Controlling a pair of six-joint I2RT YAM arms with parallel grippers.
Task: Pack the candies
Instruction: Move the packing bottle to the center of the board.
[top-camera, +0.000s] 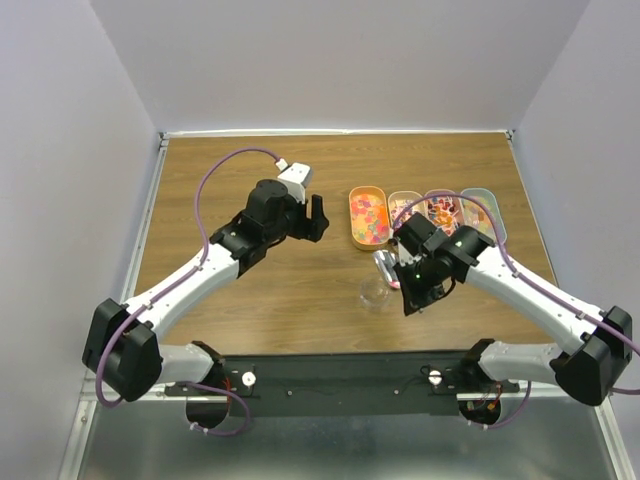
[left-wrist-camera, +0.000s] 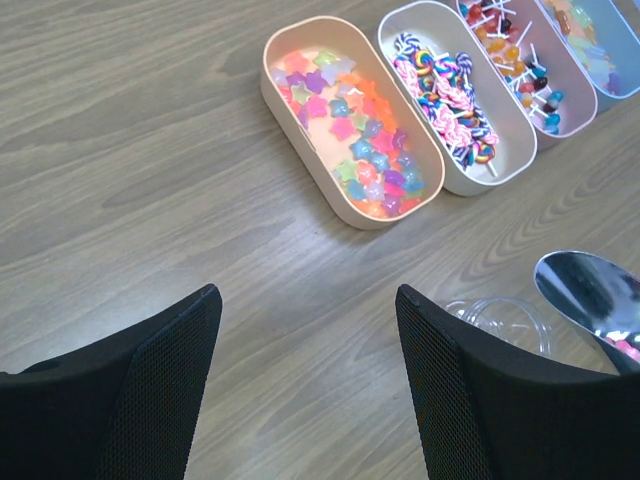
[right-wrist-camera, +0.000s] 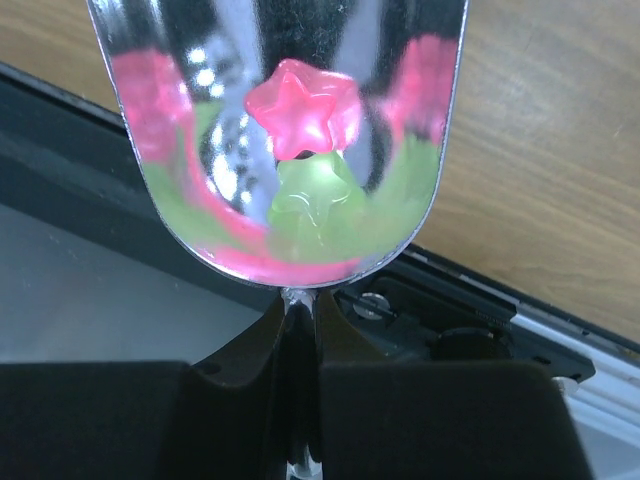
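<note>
Gaping over the wooden table (top-camera: 300, 295) (pale walls (top-camera: 350, 60) around), left gripper (left-wrist-camera: 305, 390) holds nothing; right gripper (right-wrist-camera: 303, 395) clamps scoop (left-wrist-camera: 590, 290).

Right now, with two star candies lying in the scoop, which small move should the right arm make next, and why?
Probably move the scoop over the clear cup and tip it. The right gripper is shut on its handle, a pink star candy and a green star candy lie in its bowl, and the cup stands close by.

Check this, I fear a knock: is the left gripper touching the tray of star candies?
Apart. The left wrist view shows bare table between the left gripper and the tray of star candies.
</note>
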